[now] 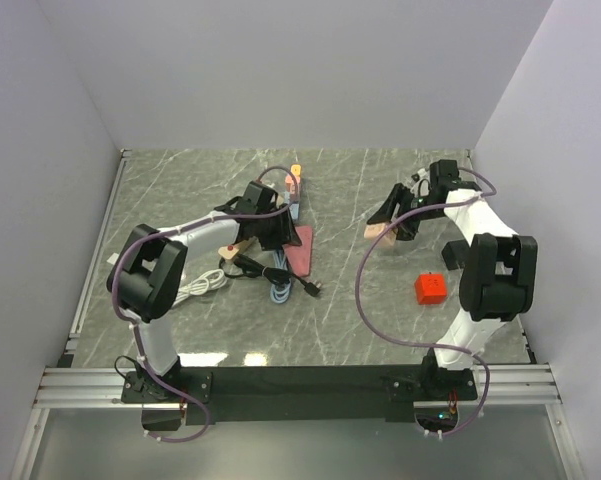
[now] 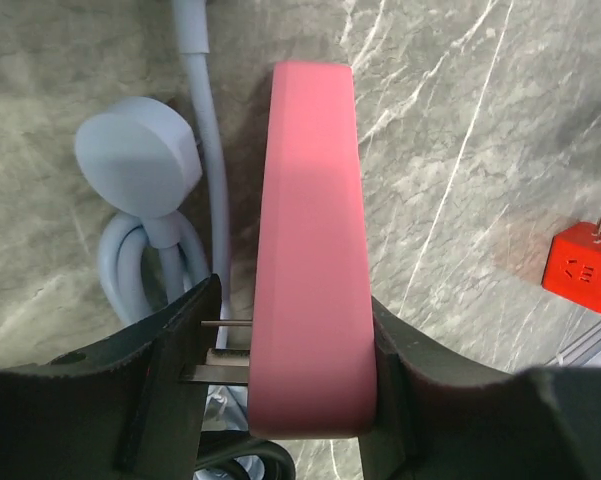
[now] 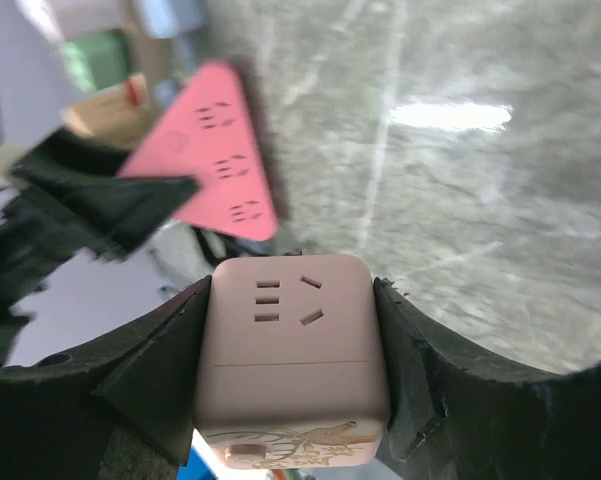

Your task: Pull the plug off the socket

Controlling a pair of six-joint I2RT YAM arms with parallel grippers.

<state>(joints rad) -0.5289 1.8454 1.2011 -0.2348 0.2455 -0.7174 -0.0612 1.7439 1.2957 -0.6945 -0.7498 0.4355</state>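
The left gripper [image 2: 298,365] was clenched across the pink strip [image 2: 310,200], which stood on edge between its fingers. The right finger pressed flat on the strip. On the left side two metal prongs [image 2: 215,372] bridged the small gap between finger and strip, partly bared; the plug body behind them could not be made out. In the left wrist view a pale blue plug [image 2: 138,160] lay on the table [image 1: 360,320] at 9 o'clock from the strip, its blue cord [image 2: 205,150] running alongside. The right gripper [image 3: 290,370] was grasping a pale pink cube [image 3: 285,330] by two opposite sides, its socket face turned toward the camera. From above, the strip sat left of the table's centre, with the cube well apart at 3 o'clock from it. A red block [image 1: 431,289] lay at 5 o'clock from the cube, and a white cord [image 1: 198,285] lay at 8 o'clock from the strip.
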